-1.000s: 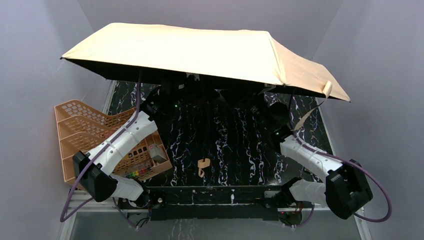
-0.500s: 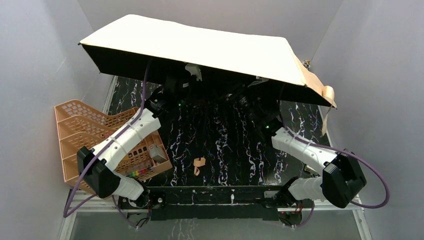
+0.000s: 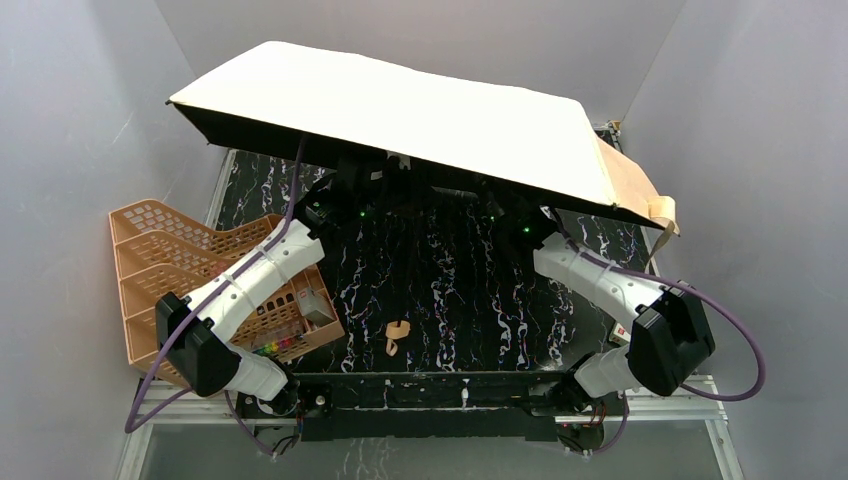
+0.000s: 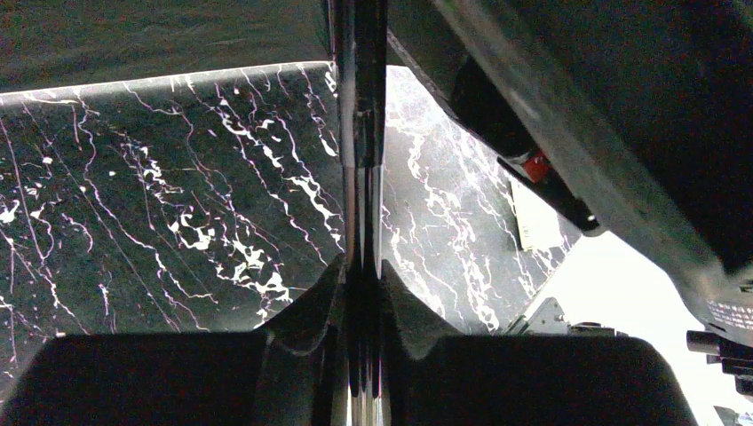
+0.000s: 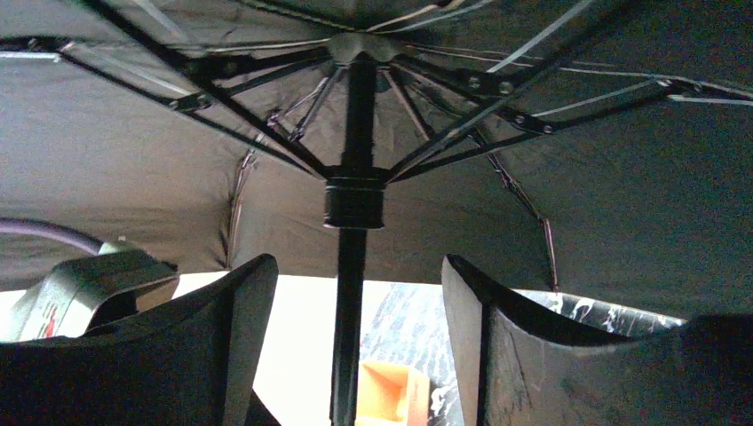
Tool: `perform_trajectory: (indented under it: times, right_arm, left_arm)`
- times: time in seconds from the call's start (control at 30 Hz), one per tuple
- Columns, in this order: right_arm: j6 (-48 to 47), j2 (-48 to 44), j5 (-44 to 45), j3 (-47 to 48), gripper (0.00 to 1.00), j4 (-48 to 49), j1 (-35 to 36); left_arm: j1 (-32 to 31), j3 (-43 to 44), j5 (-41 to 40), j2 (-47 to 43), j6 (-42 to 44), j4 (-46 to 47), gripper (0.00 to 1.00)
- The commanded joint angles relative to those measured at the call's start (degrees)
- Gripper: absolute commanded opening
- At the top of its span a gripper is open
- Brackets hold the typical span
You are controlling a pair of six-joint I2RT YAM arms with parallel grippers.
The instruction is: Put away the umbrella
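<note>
Holding: left gripper (image 4: 364, 266) is clamped tight on the black shaft (image 4: 360, 106) of the open umbrella (image 3: 400, 110), carrying it clear above the table.
Free arm: right gripper (image 5: 355, 266) has its fingers spread wide either side of the shaft, just below the runner (image 5: 354, 202), gripping nothing. It is probably staged to draw the runner down and collapse the ribs.
Umbrella position: canopy tilted, tan side up, spanning most of the table. The tan handle (image 3: 397, 333) sits at the shaft's lower end.
Surface: black marble-patterned table (image 3: 450, 290), with an orange mesh rack (image 3: 160, 250) at its left edge.
Room: plain grey walls (image 3: 90, 100), close to the canopy edges.
</note>
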Motion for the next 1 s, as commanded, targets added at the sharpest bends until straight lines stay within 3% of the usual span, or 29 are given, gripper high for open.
perform_trajectory:
  times: [0.0, 0.77, 0.9, 0.97]
  right_arm:
    - [6.5, 0.4, 2.5, 3.8, 0.74, -1.2, -1.4]
    - [11.6, 5.8, -3.2, 8.5, 0.6, 2.3, -5.3]
    - [11.7, 6.6, -3.4, 8.9, 0.47, 3.3, -5.7]
    - [11.0, 7.0, -4.2, 8.4, 0.27, 6.1, -5.9]
  left_arm:
    - [-0.3, -0.4, 1.6, -2.9, 1.1, 1.7, 0.0]
    - [-0.5, -1.1, 3.1, -2.6, 1.4, 1.4, 0.0]
    - [-0.5, -1.7, 3.2, -2.7, 1.5, 1.3, 0.0]
    - [-0.6, -2.1, 3.1, -2.9, 1.5, 1.1, 0.0]
